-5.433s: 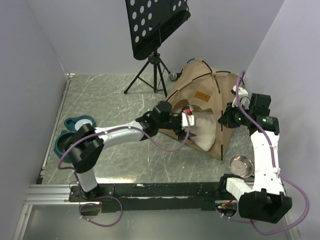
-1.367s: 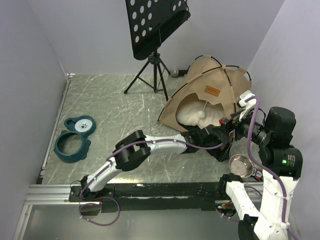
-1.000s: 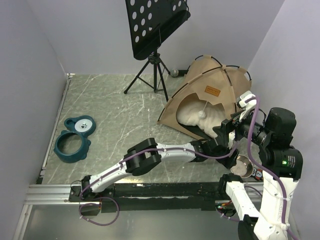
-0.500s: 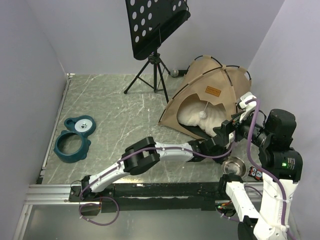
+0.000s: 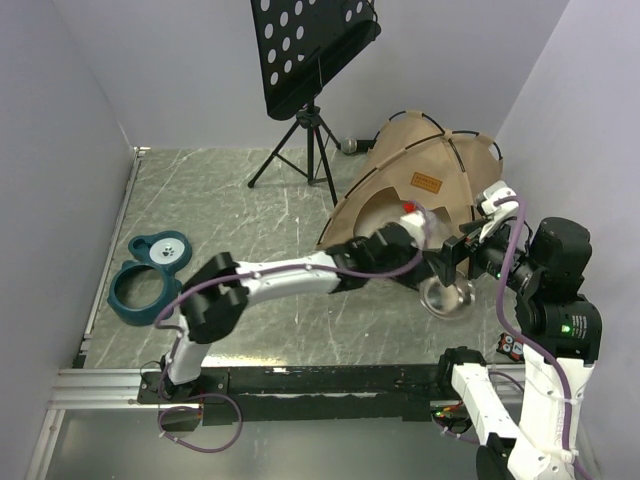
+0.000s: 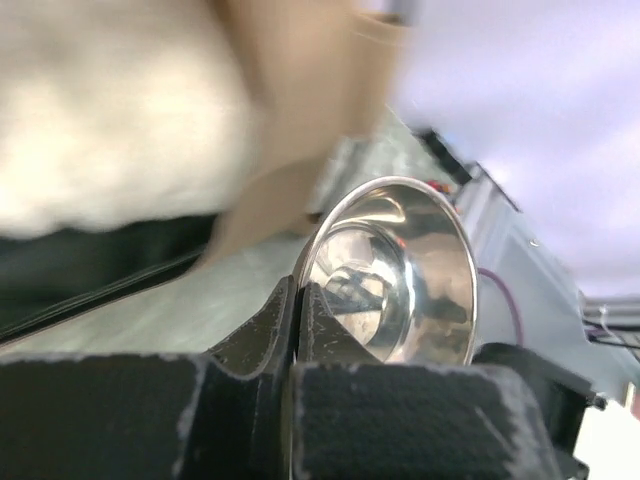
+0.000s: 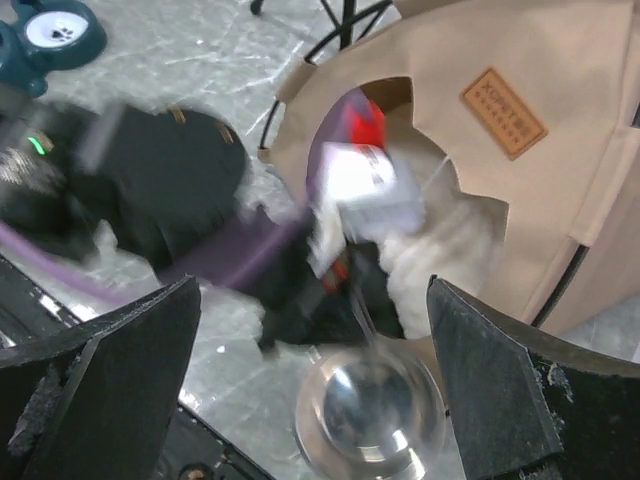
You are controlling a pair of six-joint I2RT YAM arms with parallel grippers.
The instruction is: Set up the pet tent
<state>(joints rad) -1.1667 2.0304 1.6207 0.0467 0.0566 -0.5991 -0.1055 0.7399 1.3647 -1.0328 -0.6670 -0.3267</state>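
Before the pet tent [image 5: 440, 160], the outstretched left gripper [image 6: 297, 305] pinches a steel bowl [image 6: 400, 270].

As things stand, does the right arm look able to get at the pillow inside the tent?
Probably not cleanly: the left arm crosses the pet tent opening, and the steel bowl in the left pincer hangs before the open right pincer.

You have bright, even, soft light in the overhead view, with only faint shadows on the floor [image 5: 230, 220]. Your left wrist view is smeared: the pet tent [image 6: 300, 90] is a tan blur, though the steel bowl [image 6: 400, 270] is sharp and glints. In your right wrist view the left arm [image 7: 170, 190] blurs, probably from motion.
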